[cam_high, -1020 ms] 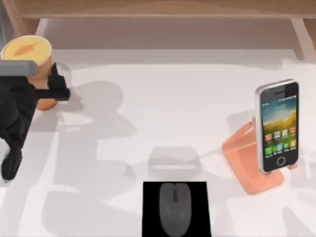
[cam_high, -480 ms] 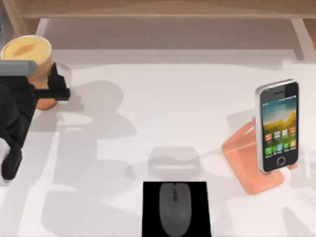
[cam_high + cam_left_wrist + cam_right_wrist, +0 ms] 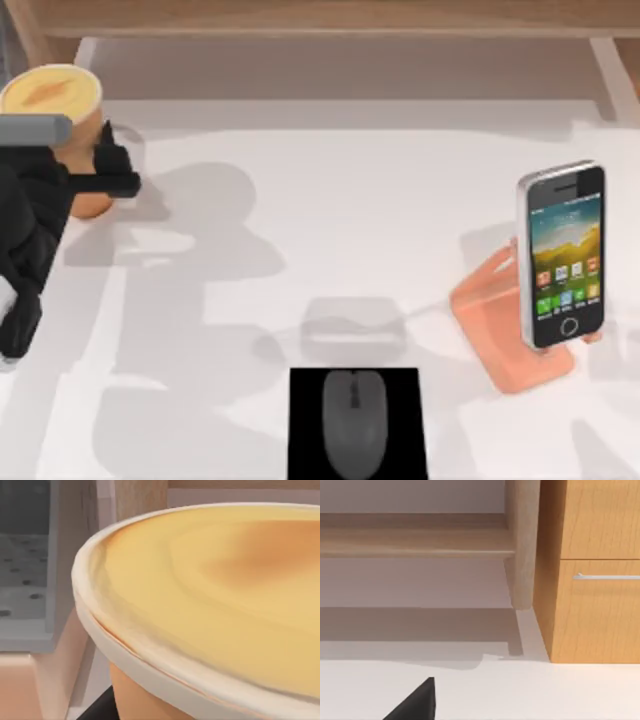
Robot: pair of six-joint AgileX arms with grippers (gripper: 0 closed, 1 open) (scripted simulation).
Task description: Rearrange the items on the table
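Observation:
The tapered orange cup (image 3: 88, 202) with its yellow lid (image 3: 50, 93) is at the table's far left corner, and the lid (image 3: 210, 595) looms close in the left wrist view. My left gripper (image 3: 112, 168) is shut on the cup's body just below the lid. The dark grey mouse (image 3: 353, 420) lies on a black pad at the front middle. At the right, the smartphone (image 3: 564, 255) leans upright in a salmon stand. A black part of my right gripper (image 3: 415, 704) shows over the white table (image 3: 545, 690).
The black pad (image 3: 305, 420) sits at the front edge. The salmon phone stand (image 3: 495, 320) is at the right. A wooden shelf rail (image 3: 320, 18) runs along the back, and a wooden drawer cabinet (image 3: 597, 570) stands on the table at the back right.
The cup and my left gripper have shifted slightly toward the back left, and the cup's shadow has spread. The mouse and the phone have stayed in place.

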